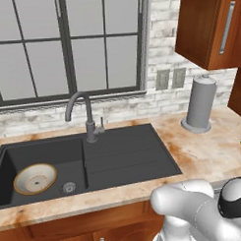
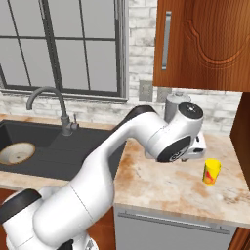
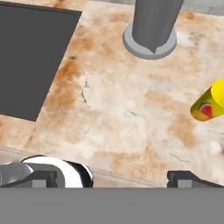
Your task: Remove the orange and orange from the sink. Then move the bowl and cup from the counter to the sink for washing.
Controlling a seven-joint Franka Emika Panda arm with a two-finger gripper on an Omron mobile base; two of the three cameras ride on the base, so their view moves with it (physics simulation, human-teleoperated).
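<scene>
The cream bowl with its tan rim lies in the left basin of the black sink, beside the round drain; it also shows as the bowl in the right base view. The yellow cup stands upright on the beige counter, to the right of the sink. My gripper hangs open above the counter, nothing between its fingers; the cup sits ahead and to the right of it. From the right base camera the gripper is just left of the cup and higher. The oranges are out of view.
A grey paper towel roll on a round base stands at the back of the counter, behind the cup. The dark curved faucet rises behind the basin. Brown wall cabinets hang above the counter's right end.
</scene>
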